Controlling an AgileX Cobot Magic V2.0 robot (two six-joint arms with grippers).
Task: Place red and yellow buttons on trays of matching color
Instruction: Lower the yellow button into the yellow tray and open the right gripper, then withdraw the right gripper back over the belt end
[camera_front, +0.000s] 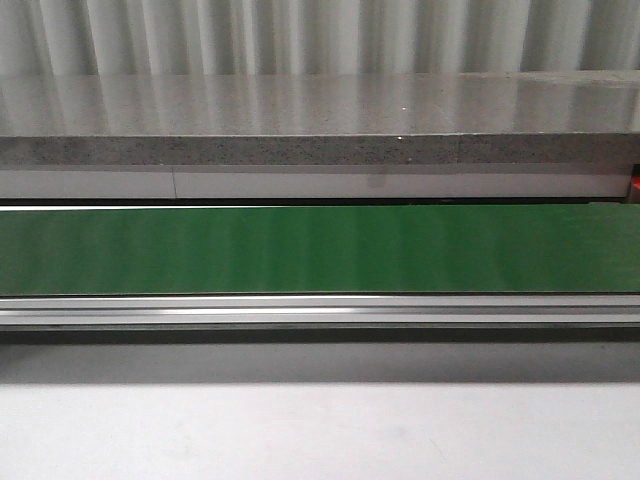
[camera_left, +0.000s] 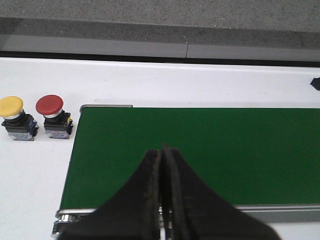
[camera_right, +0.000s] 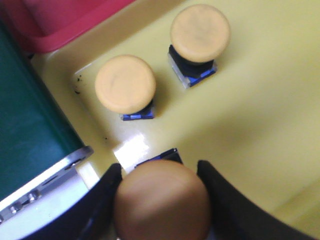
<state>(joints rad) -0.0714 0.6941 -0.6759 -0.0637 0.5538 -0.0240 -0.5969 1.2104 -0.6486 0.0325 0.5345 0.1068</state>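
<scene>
The right gripper (camera_right: 159, 200) fingers clasp a round yellow-capped button (camera_right: 161, 200) over the yellow plastic tray (camera_right: 260, 125), beside two like buttons (camera_right: 125, 84) (camera_right: 200, 33). The left gripper (camera_left: 164, 192) fingers are pressed together, empty, over the green belt (camera_left: 225, 150); yellow (camera_left: 11, 106) and red (camera_left: 49, 105) buttons stand on the white surface (camera_left: 30, 175) at left.

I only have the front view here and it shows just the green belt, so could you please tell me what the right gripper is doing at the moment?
Observer: The right gripper has a yellow button between its fingers, over the yellow tray.
Operator: Thank you. Is anything in that tray yet?
Observer: Yes, two yellow buttons stand upright in it.
Operator: And the left gripper?
Observer: The left gripper is shut and empty, over the green belt.
Operator: Any buttons left to sort?
Observer: One yellow-capped button and a red button stand side by side on the white table, off the belt's end.
</scene>
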